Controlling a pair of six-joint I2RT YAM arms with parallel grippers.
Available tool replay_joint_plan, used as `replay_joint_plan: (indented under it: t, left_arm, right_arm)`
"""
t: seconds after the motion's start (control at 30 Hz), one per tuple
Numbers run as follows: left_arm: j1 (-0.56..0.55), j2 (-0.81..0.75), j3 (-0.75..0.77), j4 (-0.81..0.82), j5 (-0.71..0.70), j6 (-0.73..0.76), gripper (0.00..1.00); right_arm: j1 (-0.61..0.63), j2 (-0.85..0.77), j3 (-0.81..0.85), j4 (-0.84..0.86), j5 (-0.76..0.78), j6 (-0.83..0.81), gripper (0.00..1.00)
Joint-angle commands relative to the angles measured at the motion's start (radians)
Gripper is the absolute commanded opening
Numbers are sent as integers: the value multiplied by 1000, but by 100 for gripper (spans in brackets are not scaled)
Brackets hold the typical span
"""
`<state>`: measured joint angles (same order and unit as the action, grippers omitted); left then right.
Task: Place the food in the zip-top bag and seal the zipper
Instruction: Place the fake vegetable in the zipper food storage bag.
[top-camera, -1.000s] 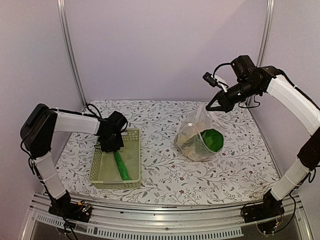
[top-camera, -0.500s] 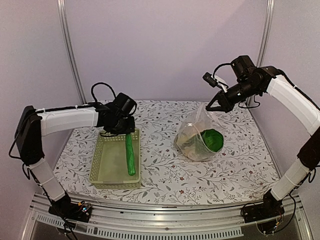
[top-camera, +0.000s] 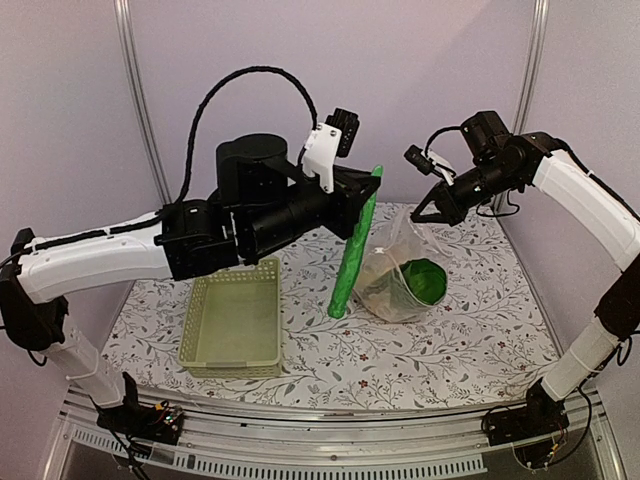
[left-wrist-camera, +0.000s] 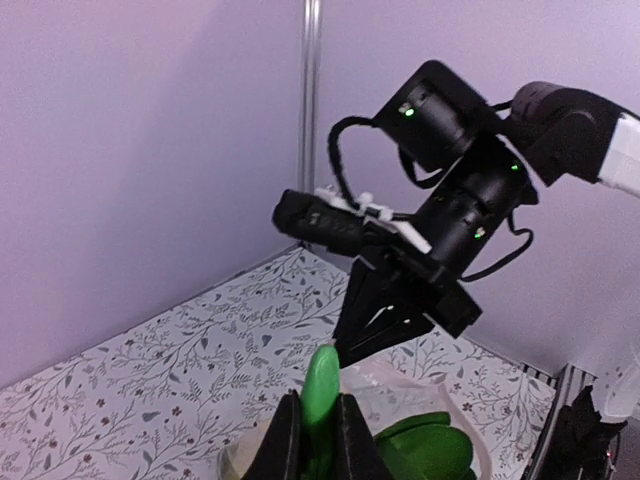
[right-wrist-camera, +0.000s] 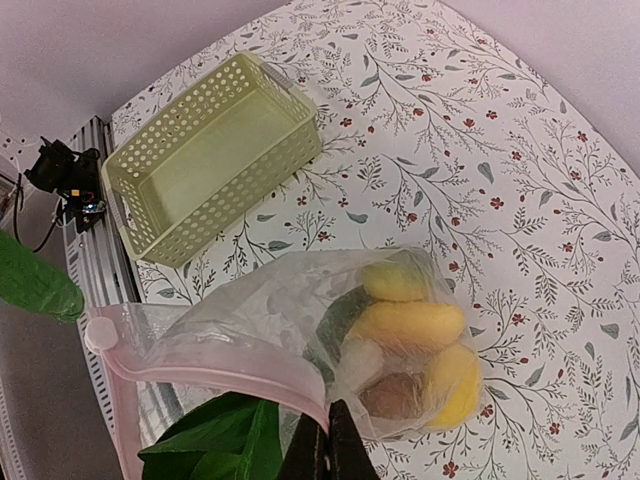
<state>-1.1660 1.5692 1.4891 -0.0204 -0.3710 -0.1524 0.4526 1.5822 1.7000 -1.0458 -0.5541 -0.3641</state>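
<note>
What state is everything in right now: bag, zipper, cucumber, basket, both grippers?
zip-top bag: mouth held up and open, food inside.
zipper: unsealed.
cucumber: hanging from its upper end, outside the bag.
basket: empty, upright.
left gripper: shut on cucumber.
right gripper: shut on the bag's mouth edge.

Green cucumber (top-camera: 355, 245), pale green basket (top-camera: 230, 368), clear bag (top-camera: 395, 245), pink zipper (right-wrist-camera: 210, 360), white floral-patterned table (top-camera: 450, 340).

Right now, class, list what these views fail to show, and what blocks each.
- Left wrist view: the cucumber's lower length, cut by the bottom edge.
- Top view: pieces inside the zip-top bag, blurred by crinkled plastic.
- Right wrist view: part of the zipper, cut off below.
</note>
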Motion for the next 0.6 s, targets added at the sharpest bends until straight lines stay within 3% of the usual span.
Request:
replay_joint_plan:
  t: [0.0, 0.17, 0.3, 0.57]
  left_arm:
    - [-59, 7, 44, 243, 180, 209, 0]
    - [-81, 52, 52, 423, 404, 299, 0]
    - [-82, 109, 125, 461, 537, 358, 0]
    - [-66, 241, 237, 467, 639, 550, 0]
  right_arm:
    - [7, -13, -2, 2, 16, -10, 0]
    - [6, -11, -2, 2, 17, -11, 0]
    - [7, -12, -8, 2, 21, -12, 0]
    - [8, -8, -10, 1, 20, -13, 0]
